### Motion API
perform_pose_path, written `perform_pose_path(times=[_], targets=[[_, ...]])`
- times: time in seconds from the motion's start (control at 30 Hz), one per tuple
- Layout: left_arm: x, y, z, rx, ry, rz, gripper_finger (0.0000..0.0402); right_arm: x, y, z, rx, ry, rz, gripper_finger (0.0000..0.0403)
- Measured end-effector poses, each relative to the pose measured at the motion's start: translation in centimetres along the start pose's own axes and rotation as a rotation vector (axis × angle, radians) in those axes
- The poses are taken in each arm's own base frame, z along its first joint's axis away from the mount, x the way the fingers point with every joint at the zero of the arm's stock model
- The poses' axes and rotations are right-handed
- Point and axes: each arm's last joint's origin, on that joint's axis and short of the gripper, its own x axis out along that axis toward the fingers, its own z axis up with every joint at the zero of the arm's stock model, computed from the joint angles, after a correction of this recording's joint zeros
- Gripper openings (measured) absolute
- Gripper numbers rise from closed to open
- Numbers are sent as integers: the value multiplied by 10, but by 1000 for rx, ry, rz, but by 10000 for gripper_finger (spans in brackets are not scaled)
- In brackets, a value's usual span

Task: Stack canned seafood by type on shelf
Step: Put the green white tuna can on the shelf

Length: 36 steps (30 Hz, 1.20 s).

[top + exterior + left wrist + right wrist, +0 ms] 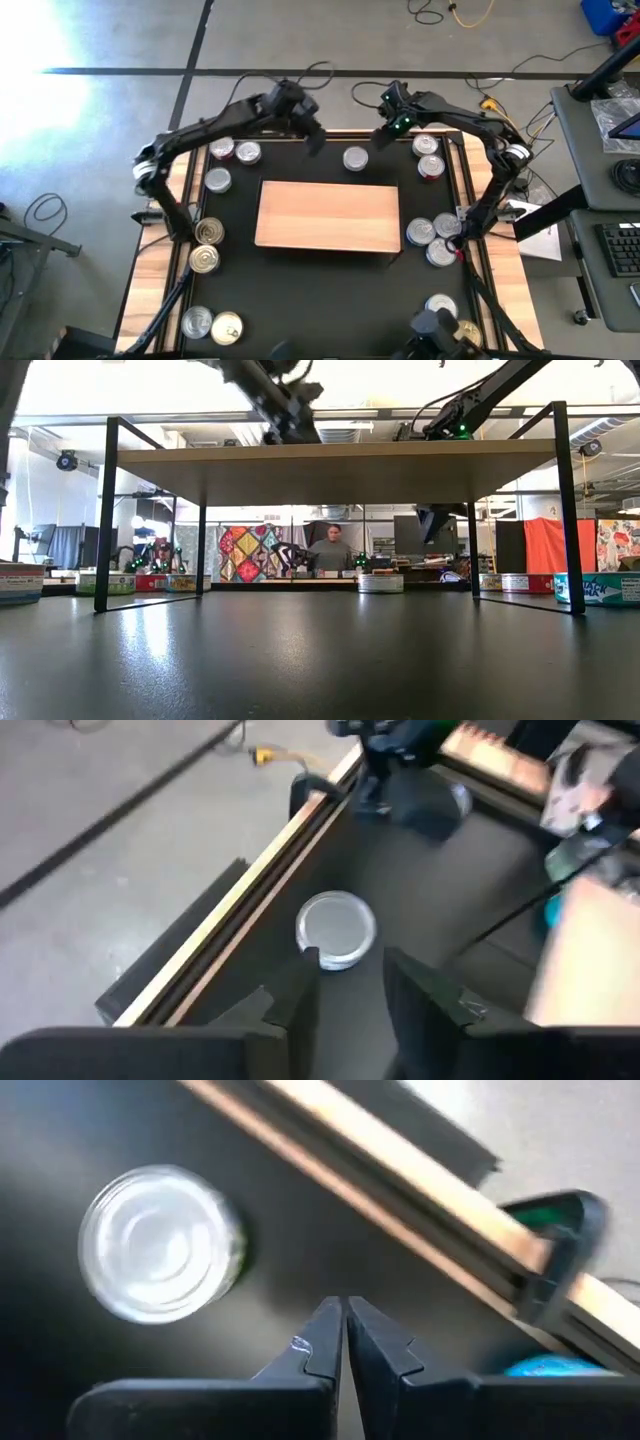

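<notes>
- My left gripper (348,988) hovers over the silver tin (336,928), jaws narrowly apart — too narrow, I'd knock it away.
- Right gripper (345,1330) is closed, empty, close by: collision risk.

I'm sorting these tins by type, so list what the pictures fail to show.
- Tin labels: in the high view the tins show only lids, too small to read.
- Shelf top: in the low view, hidden by its own edge.
- Tin by the near edge: partly covered by an arm, high view.
- Left tool: blurred, high view.
</notes>
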Motion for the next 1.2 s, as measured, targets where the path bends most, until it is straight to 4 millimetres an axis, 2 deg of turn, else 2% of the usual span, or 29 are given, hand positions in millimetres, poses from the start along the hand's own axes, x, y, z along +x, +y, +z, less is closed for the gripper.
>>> perform_pose_path(times=[0.2, 0.43, 0.67, 0.93, 1.2], targets=[[39, 1, 8, 221, 80, -88, 154, 20, 1, -3, -185, 52, 107, 13], [63, 10, 0, 220, 138, -84, 156, 33, 0, -15, -262, 102, 122, 13], [83, 23, -29, 206, 203, -151, 141, 45, -1, -19, -86, 59, 113, 13], [102, 57, -57, 156, 152, -216, 127, 61, -3, -25, 184, -27, 114, 13], [117, 59, -76, 162, 94, -288, 132, 76, 11, -40, 320, -6, 153, 13]])
